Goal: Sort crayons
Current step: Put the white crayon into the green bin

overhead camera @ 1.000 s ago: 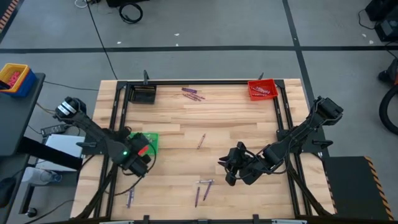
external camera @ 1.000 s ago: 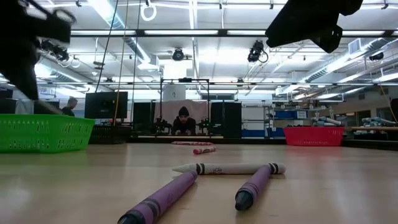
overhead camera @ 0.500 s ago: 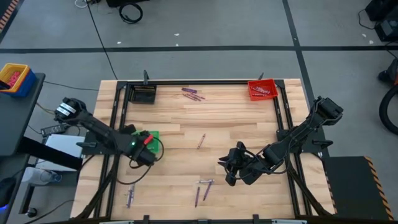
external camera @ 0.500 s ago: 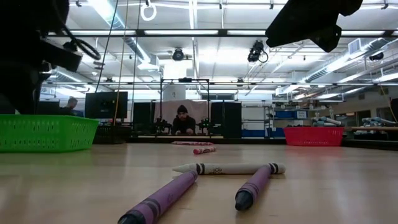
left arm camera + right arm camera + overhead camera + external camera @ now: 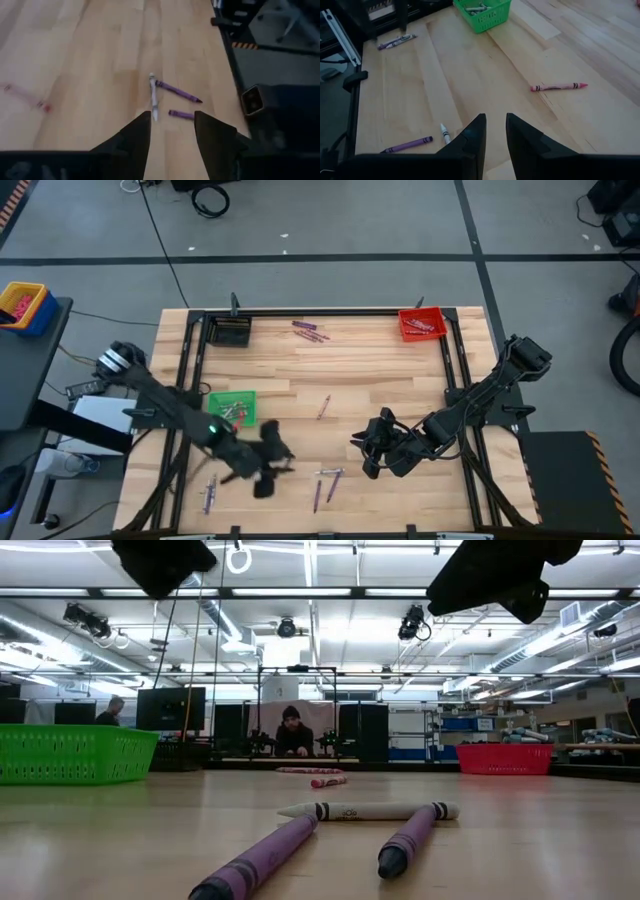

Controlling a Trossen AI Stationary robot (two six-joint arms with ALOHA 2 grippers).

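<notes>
Since the earlier frames the left gripper (image 5: 268, 470) has left the green bin (image 5: 233, 397) and now sits lower and nearer the centre of the high view, blurred, over bare wood. Its fingers (image 5: 135, 137) stand spread with nothing between them. In the left wrist view a white crayon (image 5: 153, 96) and two purple crayons (image 5: 178, 91) lie ahead of them on the table (image 5: 380, 370).

The right gripper (image 5: 372, 448), right of centre in the high view, holds its place; its fingers (image 5: 472, 131) stand slightly parted, a narrow gap between them, holding nothing.

Crayons are scattered: the white-and-purple cluster (image 5: 326, 482) lies at lower centre of the high view, between the two grippers; a pinkish-red crayon (image 5: 323, 407) lies at mid-frame; further purple crayons lie at lower left (image 5: 209, 496) and at upper centre (image 5: 310, 331). Pale crayons lie in the green bin. A red bin (image 5: 421, 323) stands at upper right, a black bin (image 5: 229, 331) at upper left.

In the low view a person (image 5: 291, 732) sits beyond the table.
</notes>
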